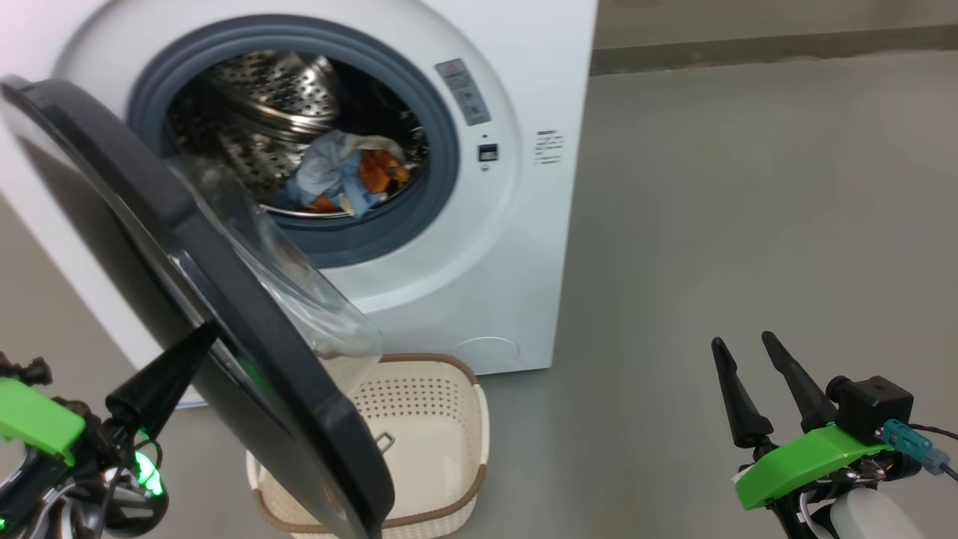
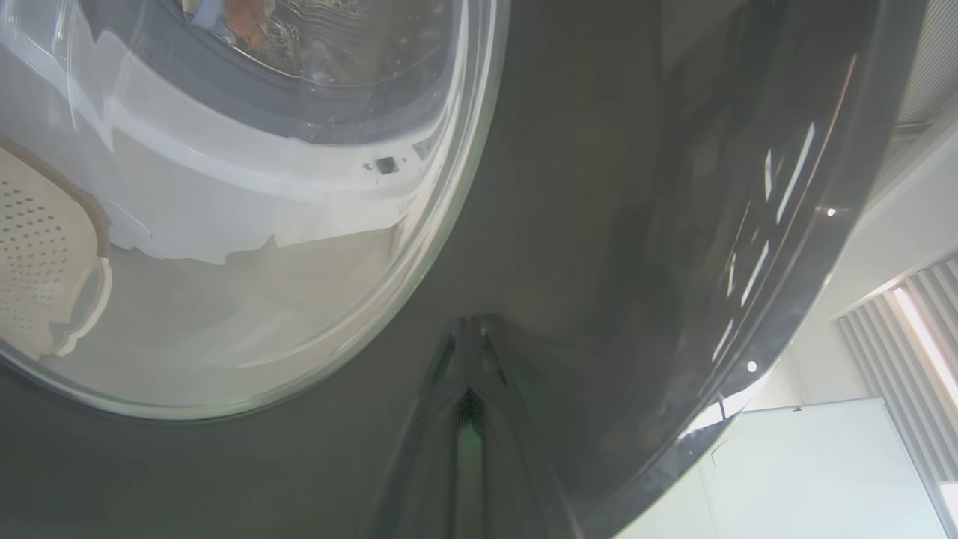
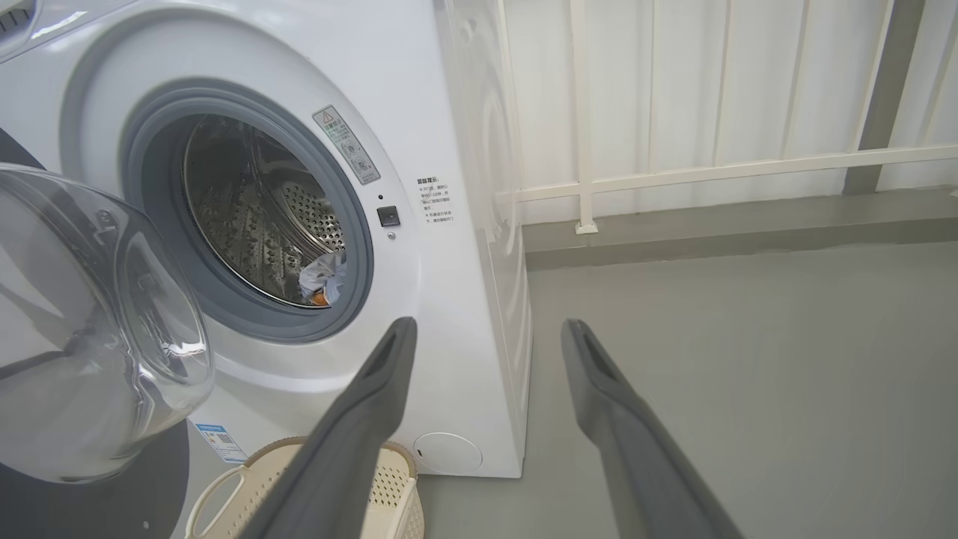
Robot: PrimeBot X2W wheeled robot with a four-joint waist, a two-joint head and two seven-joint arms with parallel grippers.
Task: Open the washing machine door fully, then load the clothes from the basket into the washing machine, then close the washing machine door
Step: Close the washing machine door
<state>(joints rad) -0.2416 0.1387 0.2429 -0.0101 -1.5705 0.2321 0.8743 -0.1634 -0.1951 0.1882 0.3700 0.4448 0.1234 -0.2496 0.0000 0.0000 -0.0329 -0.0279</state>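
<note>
Head view. One white washing machine at upper left, mouth uncovered. Inside the steel drum, one heap of clothes, light blue with orange and white, low at the front behind the grey gasket. One washing machine door, hinged at the left, standing partway out, glass bowl facing the machine, dark rim crossing down in front of the basket. One such basket, cream, on the floor just below the mouth and close to the machine's front. Visible part of its inside bare plastic, the rest hidden behind the door. Left gripper at lower left, fingers pressed together to a single point, tip touching the door's outer face near the rim. Right gripper at lower right, fingers spread, holding nothing, well apart from machine and basket. Grey floor wide and open right of the machine.

Left wrist view. Two fingers closed flat against each other, tip on the glossy black door face just beside the round window. Through the glass: a basket corner with one handle, the white machine front, a glimpse of the clothes at the top. Door's curved edge at the right, pale wall beyond.

Right wrist view. Two dark fingers standing wide, only floor, the machine's corner and part of the basket between them. Drum mouth at the left, clothes low inside. Glass bowl bulging at far left, near the mouth, not touching. One blue label sticker at the lower front, just above the basket's rim and handle. Right of the machine's side edge, bare floor up to a low kerb and one white railing.
</note>
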